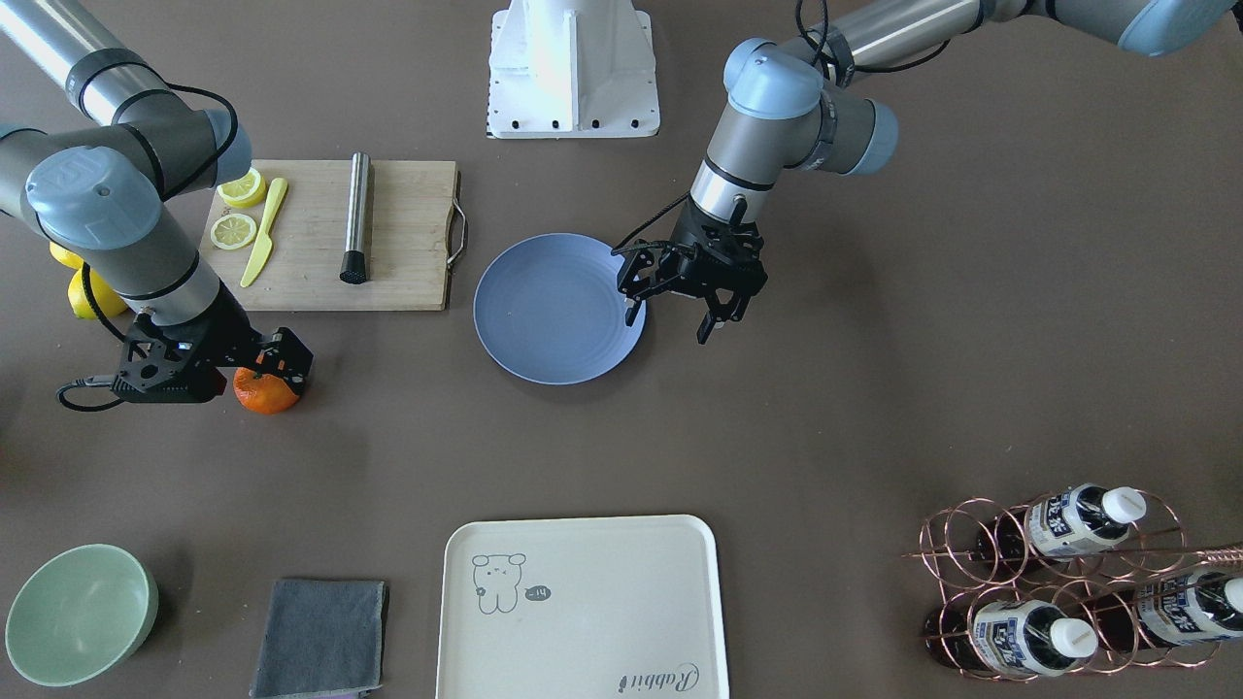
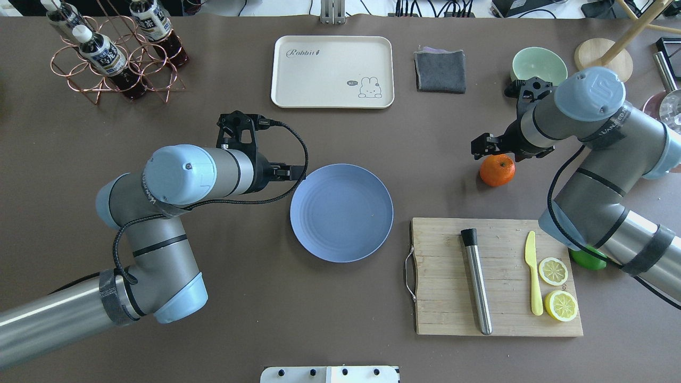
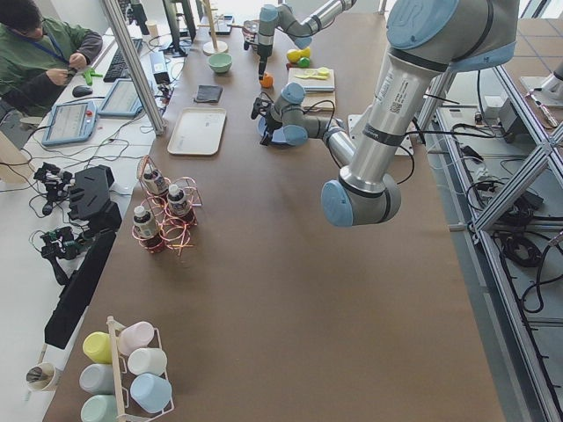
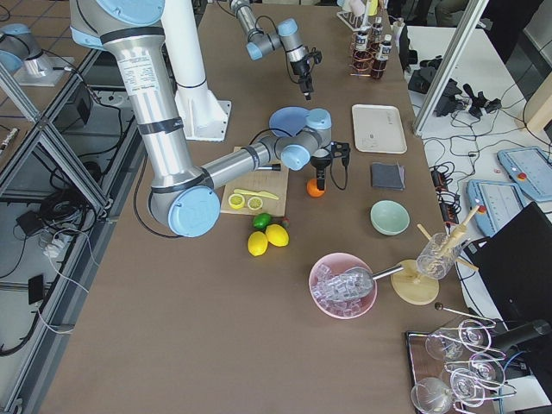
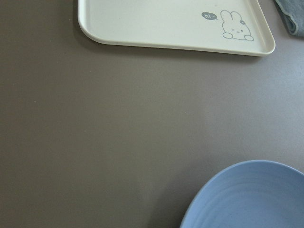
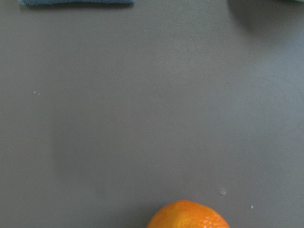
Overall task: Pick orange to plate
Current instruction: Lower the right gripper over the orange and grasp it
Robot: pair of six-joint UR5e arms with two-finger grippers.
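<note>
Bright-orange and round, the orange [image 1: 264, 396] rests on the counter [image 1: 874, 388], well apart from the plate [image 1: 558, 311]; likely light, firm-skinned and prone to roll, it wants a hold across its widest middle. The right tool [image 1: 280, 361] sits over it, its jaws wide open; the left tool [image 1: 670, 320] hangs open, empty, by the plate's rim.

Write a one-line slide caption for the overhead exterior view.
Right gripper poised at the orange; the blue plate sits empty nearby.
</note>
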